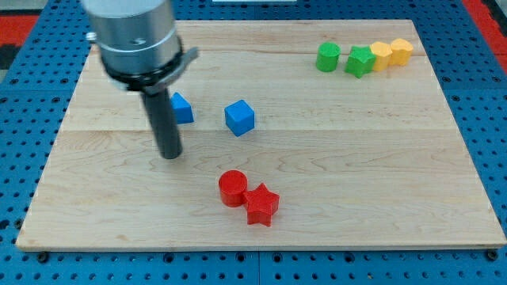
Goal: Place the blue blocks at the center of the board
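The dark rod hides the left part of the small blue block at ten o'clock from the board's middle — so its shape cannot be told. The big silver metal arm head is cut off by the view's top edge. At two o'clock, two small yellow blocks sit touching — their shapes are too small to tell.

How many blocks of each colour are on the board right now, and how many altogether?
Blue: 2, a cube and a block partly hidden behind the rod, just beyond my tip
Red: 2, a cylinder touching a star
Green: 2, a cylinder and a star
Yellow: 2
Total: 8
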`<act>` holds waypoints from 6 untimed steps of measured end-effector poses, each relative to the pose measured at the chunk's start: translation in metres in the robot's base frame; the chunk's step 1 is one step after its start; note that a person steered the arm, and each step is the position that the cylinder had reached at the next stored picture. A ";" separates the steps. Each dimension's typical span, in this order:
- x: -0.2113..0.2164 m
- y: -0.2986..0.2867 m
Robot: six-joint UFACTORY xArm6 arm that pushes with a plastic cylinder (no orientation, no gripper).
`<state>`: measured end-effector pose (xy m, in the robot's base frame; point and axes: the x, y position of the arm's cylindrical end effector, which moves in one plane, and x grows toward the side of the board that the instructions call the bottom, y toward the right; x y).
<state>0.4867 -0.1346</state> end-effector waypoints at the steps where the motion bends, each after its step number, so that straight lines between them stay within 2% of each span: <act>1: 0.004 -0.042; 2: -0.028 -0.065; 3: -0.079 -0.070; 4: -0.111 -0.037; 6: -0.117 0.003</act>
<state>0.3693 -0.1314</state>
